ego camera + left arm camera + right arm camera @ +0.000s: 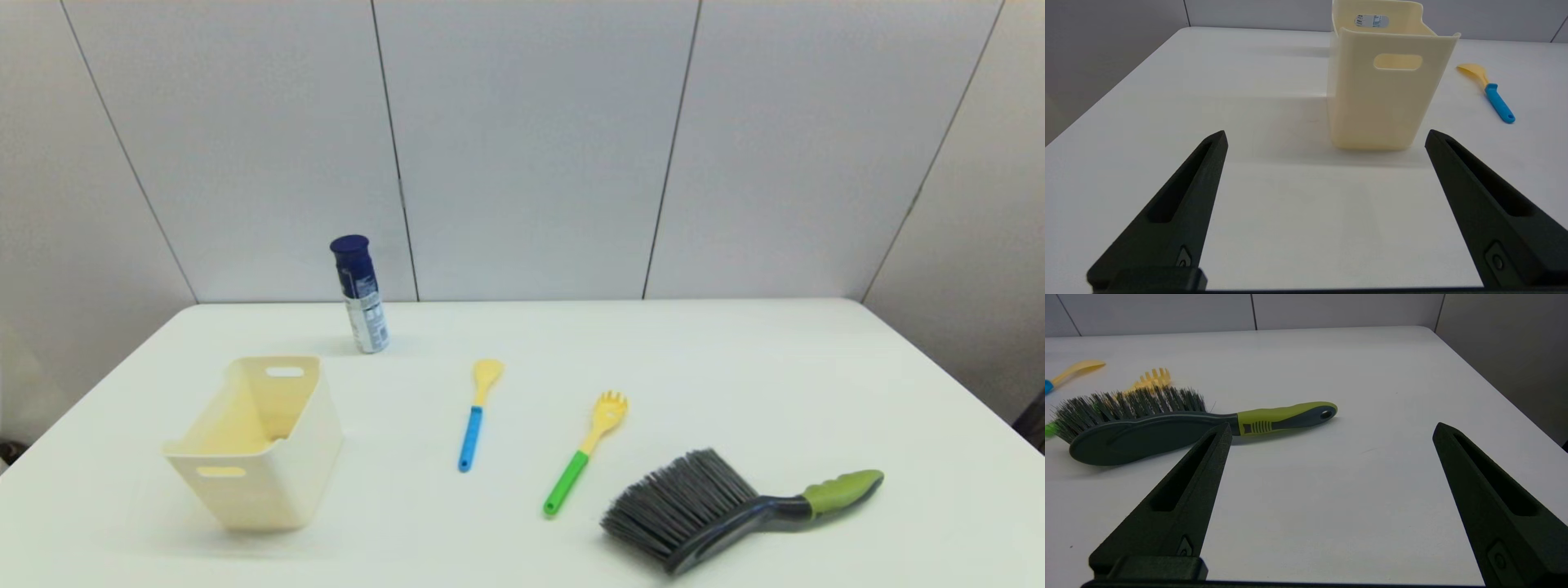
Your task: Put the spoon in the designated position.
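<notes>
The spoon (477, 412) lies flat mid-table, just beside the fork (586, 451), handle toward the robot and free to pinch. The cream bin (260, 441) stands open-topped to its left, likely the destination. The left gripper (1326, 141) and the right gripper (1331, 433) hover spread, empty.

A lab-style test station, not a home.
A bare white table (735, 384) stands against plain grey wall panels (531, 147), with unrelated props laid out apart: spray can (360, 294), cream bin (261, 445), hand brush (718, 510).
</notes>
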You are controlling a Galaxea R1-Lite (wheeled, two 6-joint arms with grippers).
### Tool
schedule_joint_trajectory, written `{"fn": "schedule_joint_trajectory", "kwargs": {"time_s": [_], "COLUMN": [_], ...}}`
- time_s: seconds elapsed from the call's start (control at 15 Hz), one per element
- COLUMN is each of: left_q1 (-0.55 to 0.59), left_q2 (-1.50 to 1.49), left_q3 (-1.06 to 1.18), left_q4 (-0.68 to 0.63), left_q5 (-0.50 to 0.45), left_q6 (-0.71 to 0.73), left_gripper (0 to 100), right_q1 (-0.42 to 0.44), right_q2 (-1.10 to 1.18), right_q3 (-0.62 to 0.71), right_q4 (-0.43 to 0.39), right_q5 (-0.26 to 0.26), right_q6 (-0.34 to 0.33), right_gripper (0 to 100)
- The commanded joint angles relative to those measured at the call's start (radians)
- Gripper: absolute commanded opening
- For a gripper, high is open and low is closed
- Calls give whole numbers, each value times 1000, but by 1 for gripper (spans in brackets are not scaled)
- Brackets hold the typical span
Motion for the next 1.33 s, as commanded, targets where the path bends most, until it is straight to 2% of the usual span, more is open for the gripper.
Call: {"fn": "schedule_joint_trajectory", "kwargs": {"time_s": [0.07, 1.0, 1.33], "left_q1": [0, 0, 0], "left_q2": [1, 4, 221], "left_q3": [2, -2, -209], "left_q4": [0, 4, 6], "left_q5": [2, 3, 0], "left_q6": [-1, -1, 5], "left_gripper": [100, 100, 100], "right_q1": [0, 0, 0], "right_q2": [2, 0, 2], "right_q3": [0, 0, 0], "right_q4": [0, 0, 0], "right_q5": [0, 0, 0], "right_q6": [0, 0, 0], "right_gripper": [100, 100, 100]}}
